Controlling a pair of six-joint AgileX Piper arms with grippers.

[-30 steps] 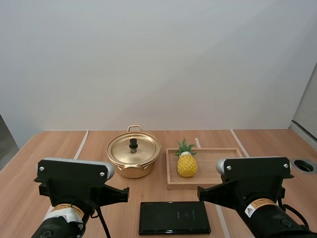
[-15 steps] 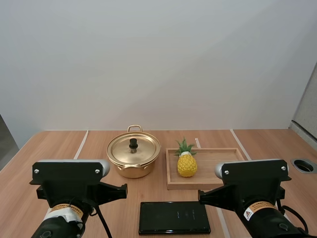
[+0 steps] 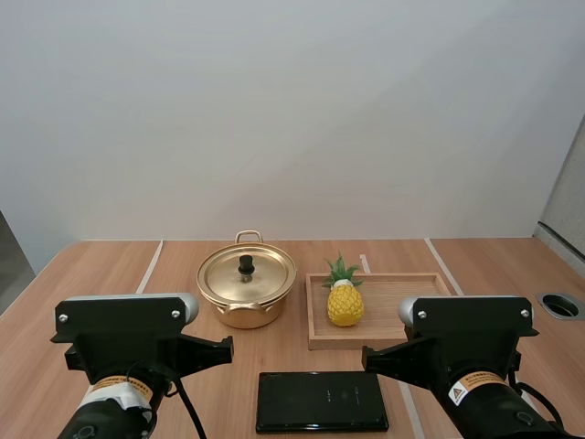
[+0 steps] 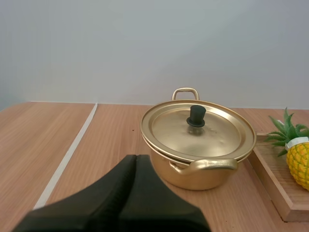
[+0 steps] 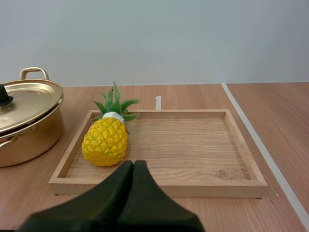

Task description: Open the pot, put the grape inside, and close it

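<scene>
Over the wooden table [image 3: 110,265] the left pincer [image 4: 136,157] and right pincer [image 5: 133,163] lie pressed together, pot [image 3: 228,274] beside tray [image 3: 402,297], white wall [image 3: 292,119] behind.

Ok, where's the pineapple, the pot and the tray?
pineapple [image 5: 105,141]: right wrist view, its yellow body.
pot [image 4: 193,180]: left wrist view, its front wall.
tray [image 5: 193,150]: right wrist view, its bare floor.
</scene>
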